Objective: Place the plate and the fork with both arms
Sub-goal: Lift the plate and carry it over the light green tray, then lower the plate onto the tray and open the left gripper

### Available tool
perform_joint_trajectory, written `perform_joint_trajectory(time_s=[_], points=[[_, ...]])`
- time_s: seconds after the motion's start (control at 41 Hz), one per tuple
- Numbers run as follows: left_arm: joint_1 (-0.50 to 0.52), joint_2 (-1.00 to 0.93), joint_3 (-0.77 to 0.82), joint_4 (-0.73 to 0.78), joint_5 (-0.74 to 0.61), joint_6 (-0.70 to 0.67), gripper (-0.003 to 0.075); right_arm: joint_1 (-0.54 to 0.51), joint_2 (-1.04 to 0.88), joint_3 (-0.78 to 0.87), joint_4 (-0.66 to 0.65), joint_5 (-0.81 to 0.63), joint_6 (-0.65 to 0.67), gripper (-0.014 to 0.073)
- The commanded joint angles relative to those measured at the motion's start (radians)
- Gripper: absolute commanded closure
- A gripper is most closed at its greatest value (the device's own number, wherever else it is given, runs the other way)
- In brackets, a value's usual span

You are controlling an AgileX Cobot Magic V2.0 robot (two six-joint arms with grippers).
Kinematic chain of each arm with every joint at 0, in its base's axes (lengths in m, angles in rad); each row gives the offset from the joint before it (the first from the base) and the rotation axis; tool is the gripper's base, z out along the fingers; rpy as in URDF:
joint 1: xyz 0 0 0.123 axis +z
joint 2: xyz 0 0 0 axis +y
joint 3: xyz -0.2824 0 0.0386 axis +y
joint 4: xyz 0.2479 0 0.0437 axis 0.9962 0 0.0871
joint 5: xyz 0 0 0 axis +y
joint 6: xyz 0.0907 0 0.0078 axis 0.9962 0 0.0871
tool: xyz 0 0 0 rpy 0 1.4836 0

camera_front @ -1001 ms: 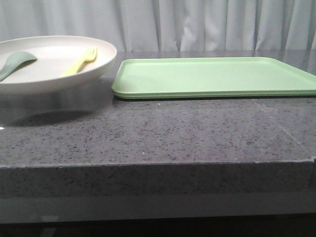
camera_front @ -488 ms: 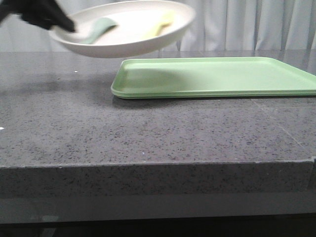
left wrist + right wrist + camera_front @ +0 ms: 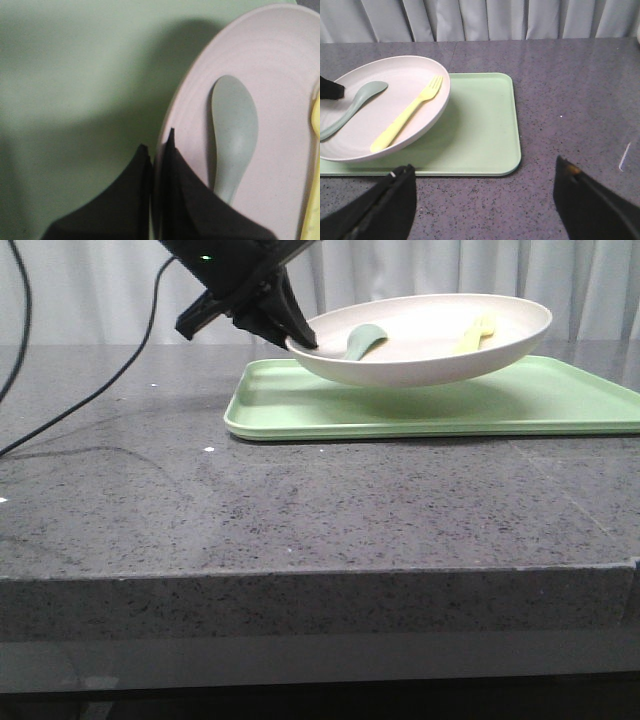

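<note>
The cream plate (image 3: 440, 345) hangs tilted just over the light-green tray (image 3: 420, 405), its left rim pinched by my left gripper (image 3: 300, 340), which is shut on it. In the left wrist view the two black fingers (image 3: 185, 190) clamp the plate (image 3: 280, 115) rim, one inside and one outside. A pale-yellow fork (image 3: 475, 335) and a green-teal spoon (image 3: 362, 340) lie in the plate. From the right wrist the fork (image 3: 406, 115) shows lying in the plate (image 3: 395, 80). My right gripper (image 3: 485, 192) is open over bare countertop near the tray's corner, holding nothing.
A grey speckled stone countertop (image 3: 300, 510) carries the tray; its front edge runs across the front view. A black cable (image 3: 90, 400) trails over the left of the counter. White curtains (image 3: 100, 290) hang behind.
The plate, held by my left gripper, travelled from the left of the counter, up and rightward, and now hangs low over the tray. The left arm has come into the front view.
</note>
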Motion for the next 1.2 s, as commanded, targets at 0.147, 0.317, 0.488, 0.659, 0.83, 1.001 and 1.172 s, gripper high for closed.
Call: perform_joint_trajectory(time_s=[0.147,0.317,0.488,0.659,0.83,1.001,1.172], points=[[-0.008,-0.042,-0.065,0.008,-0.057,-0.121,0.0738,-0.004,0.008,-0.038,0.0,-0.078,-0.005,0.0004],[-0.021,-0.042,-0.065,0.05,-0.101,-0.183,0.0737,-0.004,0.008,-0.038,0.0,-0.078,-0.005,0.0004],[-0.034,-0.042,-0.065,0.078,-0.101,-0.192,0.0736,-0.004,0.008,-0.038,0.0,-0.078,-0.005,0.0004],[-0.044,-0.042,-0.065,0.109,-0.107,-0.211,0.0736,-0.004,0.008,-0.038,0.0,-0.078,-0.005,0.0004],[-0.046,-0.042,-0.065,0.109,-0.105,-0.211,0.0649,-0.004,0.008,-0.038,0.0,-0.078,-0.005,0.0004],[-0.046,-0.042,-0.065,0.109,-0.098,-0.207,0.0446,-0.004,0.008,-0.038,0.0,-0.078,-0.005,0.0004],[-0.043,-0.057,-0.073,0.109,-0.054,-0.168,0.0374,-0.004,0.008,-0.038,0.0,-0.078,-0.005,0.0004]])
